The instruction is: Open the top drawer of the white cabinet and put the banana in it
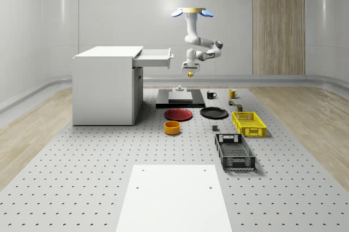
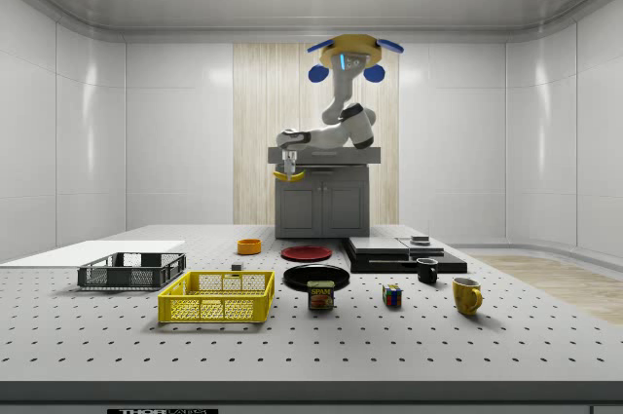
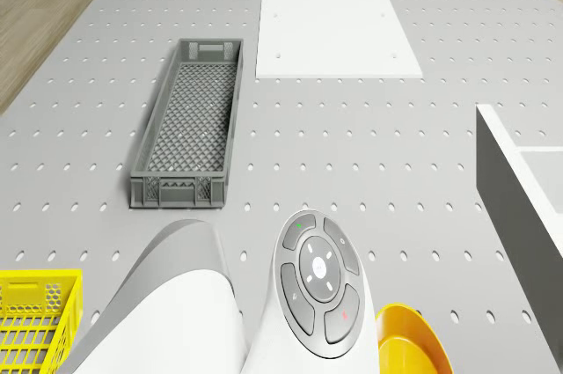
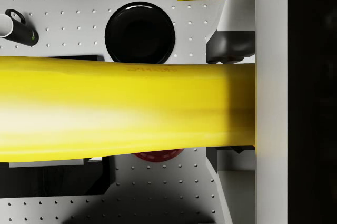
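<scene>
The white cabinet (image 1: 106,87) stands at the whole-scene view's left, its top drawer (image 1: 155,57) pulled out toward the right. The drone (image 1: 192,12) hovers to the right of the drawer, above the black platform (image 1: 180,101). Its arm bends down to the gripper (image 1: 190,71), shut on the yellow banana (image 1: 190,73), which hangs just beyond the drawer's front and slightly below its level. In the side view the gripper (image 2: 288,166) holds the banana (image 2: 289,176) in front of the cabinet (image 2: 322,202). The wrist view has the banana (image 4: 126,108) lying crosswise between the fingers (image 4: 231,47).
Below and right of the gripper lie a red plate (image 1: 179,114), a black plate (image 1: 214,113), an orange bowl (image 1: 172,128), a yellow basket (image 1: 248,123) and a grey crate (image 1: 234,152). Mugs (image 1: 211,95) stand behind. A white sheet (image 1: 172,196) lies at the front.
</scene>
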Robot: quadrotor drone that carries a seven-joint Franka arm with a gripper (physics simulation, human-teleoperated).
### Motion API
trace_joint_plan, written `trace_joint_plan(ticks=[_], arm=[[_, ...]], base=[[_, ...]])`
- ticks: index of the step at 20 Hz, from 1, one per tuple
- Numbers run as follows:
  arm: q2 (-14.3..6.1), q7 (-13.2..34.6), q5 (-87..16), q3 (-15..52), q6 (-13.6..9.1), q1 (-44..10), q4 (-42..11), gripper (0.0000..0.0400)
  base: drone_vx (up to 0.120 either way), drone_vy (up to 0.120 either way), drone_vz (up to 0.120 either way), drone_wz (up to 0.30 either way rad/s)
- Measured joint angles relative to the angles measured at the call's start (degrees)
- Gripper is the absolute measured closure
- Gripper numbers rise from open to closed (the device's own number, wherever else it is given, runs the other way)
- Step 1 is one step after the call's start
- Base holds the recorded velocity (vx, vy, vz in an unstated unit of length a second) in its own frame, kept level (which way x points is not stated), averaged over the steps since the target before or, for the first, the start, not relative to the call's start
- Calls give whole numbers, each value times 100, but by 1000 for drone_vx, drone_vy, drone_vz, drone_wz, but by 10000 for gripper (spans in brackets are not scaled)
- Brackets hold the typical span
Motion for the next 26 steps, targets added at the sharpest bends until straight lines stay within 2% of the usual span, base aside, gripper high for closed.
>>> trace_joint_plan(ticks=[26], arm=[[109,56,63,33,-101,-71,-12,199]], base=[[-120,-43,120,0]])
